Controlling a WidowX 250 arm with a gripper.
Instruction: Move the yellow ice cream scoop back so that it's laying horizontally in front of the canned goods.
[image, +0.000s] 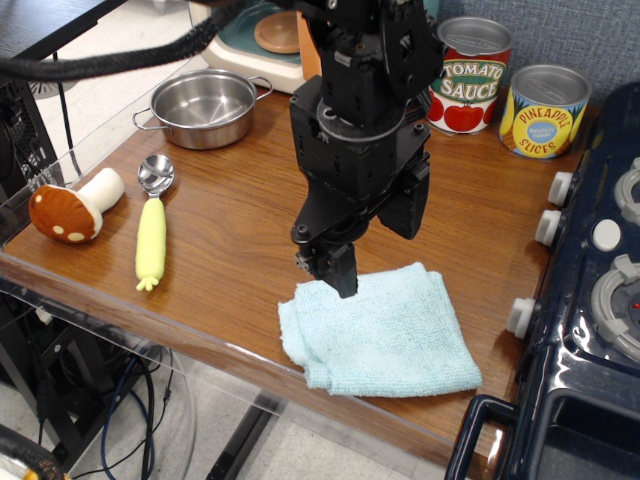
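Observation:
The yellow ice cream scoop lies on the wooden table near the left front, its silver bowl pointing to the back and its pale yellow handle toward the front edge. The canned goods stand at the back right: a Tomato Sauce can and a Pineapple Slices can. My gripper hangs from the black arm over the table's middle, above the back edge of a cloth, well to the right of the scoop. Its jaws look open and hold nothing.
A light blue folded cloth lies at the front centre. A steel pot stands at the back left. A toy mushroom lies left of the scoop. A dark toy stove borders the right side.

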